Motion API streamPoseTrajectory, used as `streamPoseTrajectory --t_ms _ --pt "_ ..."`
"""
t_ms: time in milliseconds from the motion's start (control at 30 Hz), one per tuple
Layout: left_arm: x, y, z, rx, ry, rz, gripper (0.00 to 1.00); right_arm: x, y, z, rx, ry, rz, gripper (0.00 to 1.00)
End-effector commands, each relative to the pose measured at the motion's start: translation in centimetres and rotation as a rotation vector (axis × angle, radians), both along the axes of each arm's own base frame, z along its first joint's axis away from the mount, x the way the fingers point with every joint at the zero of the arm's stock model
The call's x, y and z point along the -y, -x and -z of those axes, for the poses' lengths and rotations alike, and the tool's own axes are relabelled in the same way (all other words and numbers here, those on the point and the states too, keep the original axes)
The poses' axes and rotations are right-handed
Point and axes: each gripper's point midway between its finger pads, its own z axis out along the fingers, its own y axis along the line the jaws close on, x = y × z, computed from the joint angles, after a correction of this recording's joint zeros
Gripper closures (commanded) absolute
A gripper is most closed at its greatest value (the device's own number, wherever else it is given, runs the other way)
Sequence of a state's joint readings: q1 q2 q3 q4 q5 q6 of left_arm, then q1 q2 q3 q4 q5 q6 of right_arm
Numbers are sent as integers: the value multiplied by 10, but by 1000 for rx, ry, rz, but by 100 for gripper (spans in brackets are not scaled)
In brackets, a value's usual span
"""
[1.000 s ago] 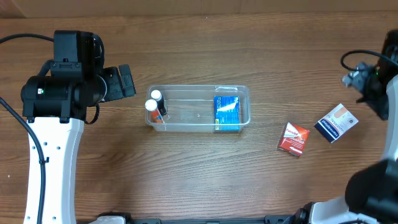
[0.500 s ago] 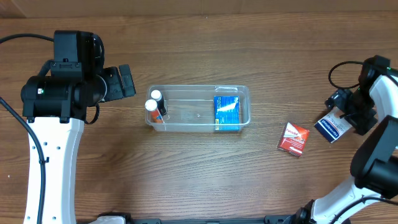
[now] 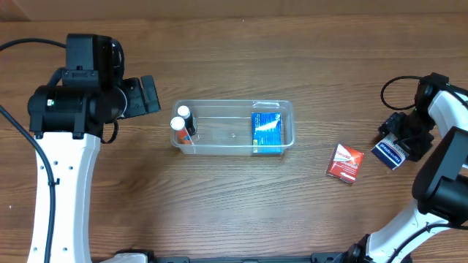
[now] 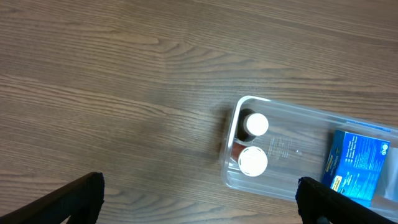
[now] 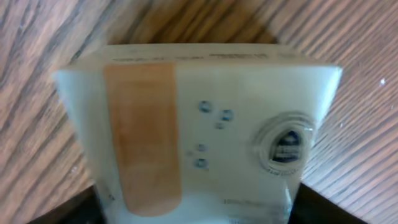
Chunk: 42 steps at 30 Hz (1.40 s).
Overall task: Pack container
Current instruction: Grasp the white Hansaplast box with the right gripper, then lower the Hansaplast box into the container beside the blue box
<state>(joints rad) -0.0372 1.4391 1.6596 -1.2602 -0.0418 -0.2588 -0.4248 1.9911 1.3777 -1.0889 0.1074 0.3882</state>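
The clear container (image 3: 235, 146) sits mid-table. Inside it, two white-capped bottles (image 3: 180, 118) stand at the left end and a blue box (image 3: 266, 131) lies at the right end. My left gripper (image 3: 148, 96) hovers open just left of it. The left wrist view shows the container (image 4: 292, 186), the bottles (image 4: 254, 143) and the blue box (image 4: 357, 165) ahead of the wide-apart left gripper (image 4: 199, 202). At the far right, my right gripper (image 3: 401, 136) is down on a white-and-blue bandage box (image 3: 388, 153). In the right wrist view that bandage box (image 5: 199, 118) fills the frame, and the right gripper (image 5: 199, 211) presses its fingers against both sides.
A red box (image 3: 345, 162) lies on the wood table between the container and the bandage box. A black cable (image 3: 395, 84) loops off the right arm. The left arm's white link (image 3: 62, 197) runs down the left side.
The right arm came in from the right edge, dropped onto the bandage box and closed its jaws around it. The left arm has stayed put.
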Motion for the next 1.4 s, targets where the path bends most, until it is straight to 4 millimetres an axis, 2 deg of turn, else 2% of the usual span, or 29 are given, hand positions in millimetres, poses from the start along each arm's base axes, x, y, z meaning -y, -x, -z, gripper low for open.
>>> streamPoseTrajectory --t_ms 0,100,167,267,367,433,467,500,533,600,733,833,900,1000,1100,1233,1367 --pt "-1 -2 -1 5 6 -13 0 -3 2 5 -6 -22 0 34" --pt "-1 -2 -1 4 6 -13 0 -5 -2 1 10 -35 1 33" --pt "-1 -2 -1 4 6 -12 0 -6 -6 -10 26 -28 -7 32" --pt "-1 -2 -1 4 6 -12 0 -15 -24 -49 100 4 -51 31" --pt "-1 -2 -1 4 6 -12 0 -37 -41 -98 189 35 -152 30" --pt "-1 -2 -1 4 6 -12 0 -65 -51 -139 273 56 -243 30" --pt "-1 -2 -1 4 6 -12 0 -86 -57 -161 332 62 -308 30" --pt "-1 -2 -1 5 6 -13 0 -146 -63 -208 481 44 -460 31" --pt "-1 -3 -2 7 7 -13 0 -182 -63 -225 543 16 -548 32" --pt "-1 -3 -2 7 7 -13 0 -226 -61 -235 596 -28 -635 32" --pt "-1 -3 -2 6 7 -13 0 -301 -58 -236 651 -92 -785 32" --pt "-1 -3 -2 7 7 -13 0 -343 -56 -233 678 -137 -837 32" --pt "-1 -2 -2 6 7 -13 0 -368 -54 -224 671 -162 -862 32" --pt "-1 -2 -1 5 7 -12 0 -393 -53 -206 641 -180 -903 32" --pt "-1 -2 -1 4 6 -13 0 -412 -51 -178 579 -186 -933 32" --pt "-1 -2 -1 4 6 -13 0 -424 -51 -146 507 -186 -944 32" --pt "-1 -2 -1 4 6 -12 0 -428 -52 -121 452 -181 -946 32"
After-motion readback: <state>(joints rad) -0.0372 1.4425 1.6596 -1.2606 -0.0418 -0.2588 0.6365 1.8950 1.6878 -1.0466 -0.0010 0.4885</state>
